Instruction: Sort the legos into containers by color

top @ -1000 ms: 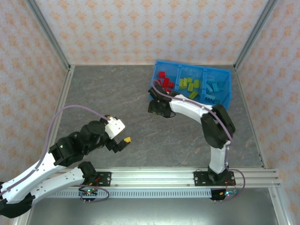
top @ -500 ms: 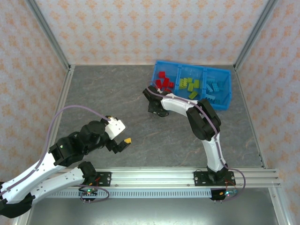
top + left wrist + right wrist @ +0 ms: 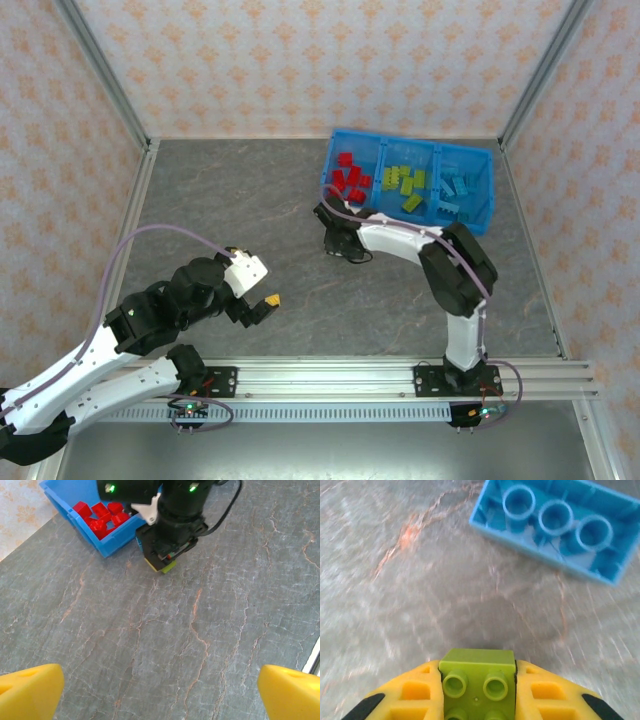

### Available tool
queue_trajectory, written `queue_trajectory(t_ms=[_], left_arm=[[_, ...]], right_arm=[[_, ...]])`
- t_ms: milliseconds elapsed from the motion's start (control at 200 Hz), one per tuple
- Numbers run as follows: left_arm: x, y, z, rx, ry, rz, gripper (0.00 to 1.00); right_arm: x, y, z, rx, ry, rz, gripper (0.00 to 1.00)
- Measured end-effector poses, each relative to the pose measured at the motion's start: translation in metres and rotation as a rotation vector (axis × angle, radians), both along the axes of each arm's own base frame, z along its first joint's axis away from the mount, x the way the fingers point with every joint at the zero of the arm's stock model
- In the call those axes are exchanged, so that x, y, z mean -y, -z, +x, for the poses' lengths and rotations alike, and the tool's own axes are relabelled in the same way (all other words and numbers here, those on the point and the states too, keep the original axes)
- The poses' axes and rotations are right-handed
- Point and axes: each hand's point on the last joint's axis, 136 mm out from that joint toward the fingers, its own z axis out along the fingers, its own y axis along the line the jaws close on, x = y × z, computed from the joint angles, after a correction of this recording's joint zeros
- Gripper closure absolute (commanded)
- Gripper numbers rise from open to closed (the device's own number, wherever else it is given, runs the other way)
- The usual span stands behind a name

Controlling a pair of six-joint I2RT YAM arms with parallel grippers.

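Yellow pads (image 3: 410, 695) of the right pincer (image 3: 479, 692), nearly closed, pinch a studded lime green lego (image 3: 478, 665) close over the grey veined surface (image 3: 395, 605). Just beyond lies an upturned light blue lego (image 3: 552, 527), near the blue tray (image 3: 410, 138). The left pincer (image 3: 160, 695) gapes wide, empty, over bare open surface.

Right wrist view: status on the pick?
Right gripper shut on green brick. Left gripper open, empty. Loose blue brick upside down on table ahead.

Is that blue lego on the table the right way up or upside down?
Upside down. The blue lego lies on the gray table with its hollow underside and three round tubes facing up.
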Motion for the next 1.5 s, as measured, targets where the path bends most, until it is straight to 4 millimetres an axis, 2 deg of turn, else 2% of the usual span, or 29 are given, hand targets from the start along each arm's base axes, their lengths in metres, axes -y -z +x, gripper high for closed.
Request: queue_trajectory(t_ms=[130,275,365,475,581,691,786,856,926,1001,1146,1251,1386,1461,1501], left_arm=[[0.000,0.000,0.000,0.000,0.000,0.000,0.00],[0.000,0.000,0.000,0.000,0.000,0.000,0.00],[0.000,0.000,0.000,0.000,0.000,0.000,0.00],[0.000,0.000,0.000,0.000,0.000,0.000,0.00],[0.000,0.000,0.000,0.001,0.000,0.001,0.00],[0.000,0.000,0.000,0.000,-0.001,0.001,0.00],[0.000,0.000,0.000,0.000,-0.001,0.003,0.00],[0.000,0.002,0.001,-0.003,-0.004,0.008,0.00],[0.000,0.002,0.002,-0.002,-0.007,0.011,0.00],[-0.001,0.002,0.002,-0.002,-0.010,0.015,0.00],[-0.001,0.004,0.003,0.000,-0.012,0.026,0.00],[-0.001,0.006,0.004,-0.005,-0.012,0.033,0.00],[0.000,0.006,0.004,-0.008,-0.011,0.036,0.00],[-0.001,0.006,0.004,-0.008,-0.012,0.036,0.00],[-0.001,0.006,0.004,-0.008,-0.012,0.036,0.00]], right_arm=[[0.013,-0.044,-0.013,0.079,-0.001,0.055,0.77],[0.038,-0.115,-0.007,0.274,0.024,0.099,0.75],[0.070,-0.149,0.014,0.368,0.081,0.102,0.75],[0.122,-0.171,0.065,0.422,0.199,0.052,0.77],[0.158,-0.173,0.124,0.420,0.273,0.000,0.76],[0.177,-0.153,0.179,0.382,0.300,-0.029,0.75],[0.185,-0.127,0.211,0.331,0.305,-0.047,0.71],[0.186,-0.107,0.222,0.286,0.303,-0.057,0.65],[0.186,-0.089,0.221,0.235,0.296,-0.067,0.59],[0.184,-0.080,0.212,0.188,0.285,-0.070,0.53],[0.184,-0.085,0.197,0.169,0.274,-0.063,0.52],[0.186,-0.107,0.173,0.178,0.267,-0.046,0.52],[0.183,-0.156,0.128,0.256,0.241,0.020,0.50],[0.172,-0.181,0.097,0.322,0.195,0.054,0.48],[0.158,-0.190,0.081,0.353,0.146,0.065,0.47]])
